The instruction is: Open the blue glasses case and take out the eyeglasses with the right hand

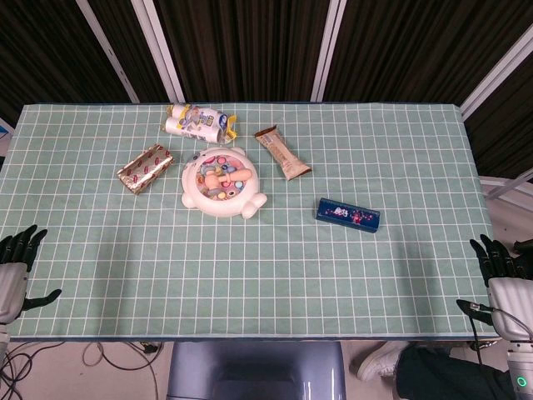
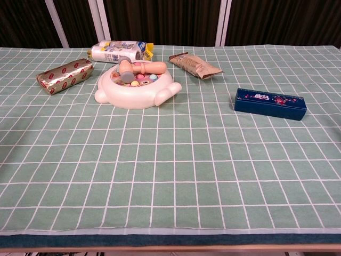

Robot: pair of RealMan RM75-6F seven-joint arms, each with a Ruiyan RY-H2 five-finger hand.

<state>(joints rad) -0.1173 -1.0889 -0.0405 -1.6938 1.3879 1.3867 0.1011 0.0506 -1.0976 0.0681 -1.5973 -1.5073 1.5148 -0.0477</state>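
Note:
The blue glasses case point(image 1: 348, 215) lies closed on the green checked cloth, right of the table's middle; the chest view shows the blue glasses case point(image 2: 270, 103) at the right with a pink and white print on its lid. No eyeglasses show. My right hand point(image 1: 501, 275) hangs off the table's near right corner, fingers apart, holding nothing, well away from the case. My left hand point(image 1: 15, 268) is at the near left edge, fingers spread and empty. Neither hand appears in the chest view.
A white toy tray point(image 1: 221, 184) with a small pink mallet sits left of the case. Behind it lie a white wrapped roll point(image 1: 197, 122) and a brown snack bar point(image 1: 282, 153), and left of it a gold-red packet point(image 1: 145, 167). A shoe point(image 1: 379, 362) shows below the near edge.

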